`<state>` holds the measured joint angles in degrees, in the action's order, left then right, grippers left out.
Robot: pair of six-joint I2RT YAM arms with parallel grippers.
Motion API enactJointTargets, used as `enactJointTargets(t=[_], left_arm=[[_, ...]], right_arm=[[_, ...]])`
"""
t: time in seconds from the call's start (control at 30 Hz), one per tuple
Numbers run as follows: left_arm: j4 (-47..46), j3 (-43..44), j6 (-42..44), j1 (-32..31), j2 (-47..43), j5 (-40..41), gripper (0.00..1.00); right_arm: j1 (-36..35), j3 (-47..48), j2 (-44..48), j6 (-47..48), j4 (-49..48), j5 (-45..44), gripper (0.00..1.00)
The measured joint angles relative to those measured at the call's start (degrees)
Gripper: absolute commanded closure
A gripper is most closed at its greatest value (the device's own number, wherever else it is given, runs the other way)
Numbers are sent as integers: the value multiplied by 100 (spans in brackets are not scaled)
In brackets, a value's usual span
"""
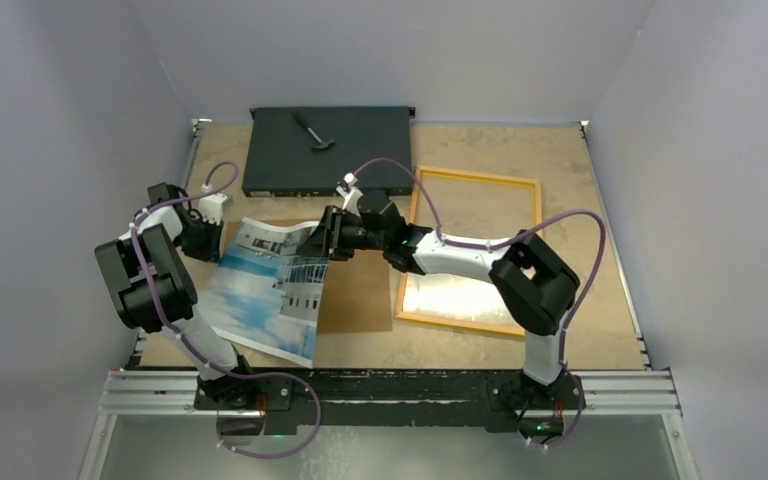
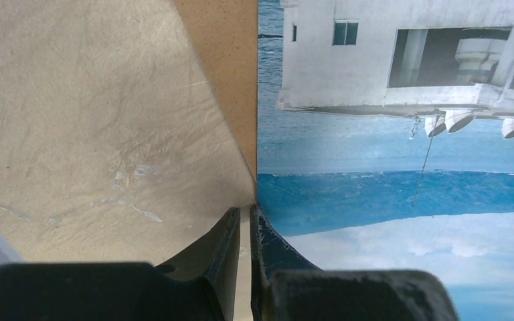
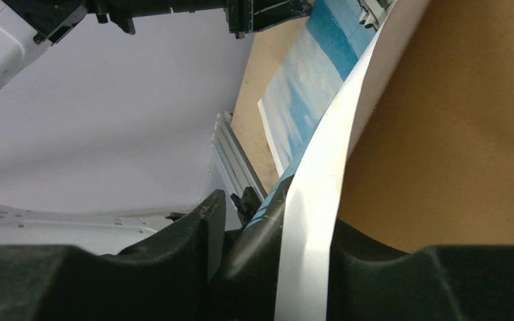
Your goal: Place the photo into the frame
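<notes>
Two robot arms handle a large paper print of a pale multi-storey building under blue cloudy sky point(image 1: 260, 285) by its far edge, above the left half of a brown particle-board table point(image 1: 580, 290). The left gripper point(image 1: 212, 236) is at the print's far left corner. In its wrist view the fingers point(image 2: 268, 247) stand drawn to a thin slit, with the picture's edge point(image 2: 388, 174) meeting their tips. The right gripper point(image 1: 326, 240) is open around the far right corner. Its wrist camera shows the sheet's white back point(image 3: 321, 187) running down between the dark pads point(image 3: 194, 234).

The print bows between the two grippers, image side up, and its near corner hangs low toward the table's front rail. Part of it overlaps a plain brown backing board point(image 1: 360, 295) lying flat beneath. The thin rectangular picture frame with a bright yellow-orange border point(image 1: 480, 176) lies flat on the right half of the table, just beside the board and apart from the print. The right arm reaches across its middle.

A flat black rectangular box point(image 1: 360, 150) sits against the far wall, with a small dark tool point(image 1: 312, 132) lying on its lid.
</notes>
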<state>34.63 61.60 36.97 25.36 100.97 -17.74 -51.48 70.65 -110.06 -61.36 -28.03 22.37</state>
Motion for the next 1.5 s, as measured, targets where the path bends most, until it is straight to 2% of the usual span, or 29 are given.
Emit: enactJointTargets(t=[0.2, 0.33, 0.53, 0.77, 0.9, 1.07, 1.13, 1.2, 1.27, 1.4, 1.5], left_arm=[[118, 9, -33, 0, 0, -39, 91], [155, 13, -33, 0, 0, -55, 91], [221, 13, -35, 0, 0, -94, 91], [227, 15, -35, -2, 0, -96, 92], [227, 15, -35, 0, 0, -96, 92], [229, 15, -35, 0, 0, -96, 93], [232, 15, -35, 0, 0, -96, 93], [232, 15, -35, 0, 0, -96, 93], [234, 15, -35, 0, 0, -96, 93], [306, 39, -35, 0, 0, -96, 93], [527, 114, -37, 0, 4, -111, 93]], right_arm=[[168, -299, 564, 382, 448, -195, 38], [291, -487, 748, 522, 743, -249, 34], [426, -826, 892, 638, 957, -341, 19], [470, -1239, 1303, 608, 957, -334, 20], [501, -1368, 1381, 577, 835, -315, 27], [538, -1709, 1379, 527, 741, -297, 47], [575, -1849, 1379, 507, 758, -295, 62], [608, -1882, 1379, 529, 796, -308, 89], [634, -1873, 1384, 608, 837, -354, 98], [667, -1626, 1438, 898, 1333, -588, 100], [688, -1088, 1626, 1314, 2000, -920, 100]])
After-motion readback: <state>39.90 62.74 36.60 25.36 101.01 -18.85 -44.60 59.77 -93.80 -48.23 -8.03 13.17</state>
